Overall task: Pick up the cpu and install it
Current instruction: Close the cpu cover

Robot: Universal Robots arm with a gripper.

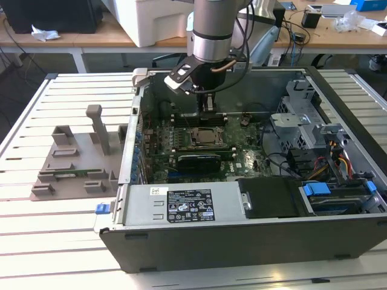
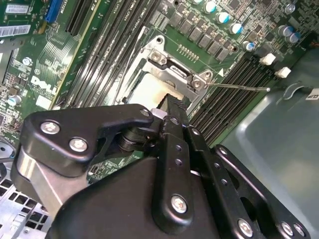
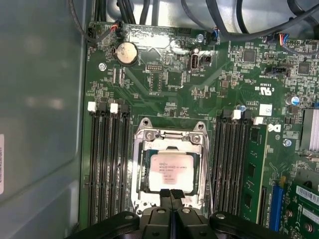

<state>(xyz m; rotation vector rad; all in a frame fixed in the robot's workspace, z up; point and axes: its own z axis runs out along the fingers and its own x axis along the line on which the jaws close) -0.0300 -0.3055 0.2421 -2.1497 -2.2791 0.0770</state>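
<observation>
1. The small, flat, square cpu with a silvery-white metal top (image 3: 172, 172) lies level inside the silver metal socket frame (image 3: 144, 135) on the green motherboard (image 3: 174, 84).
2. The arm's black jaws are closed together with nothing between them, and their fingertips (image 3: 166, 195) hang over one edge of the chip. Whether they touch it cannot be told.
3. The chip is probably light, stiff and smooth-topped, with a delicate underside. It is best gripped by two opposite edges and kept flat.
4. Rows of long black memory slots (image 3: 107, 164) flank the socket.
5. The open dark grey computer case (image 1: 242, 254) rests on a white slatted desk (image 1: 60, 241).
</observation>
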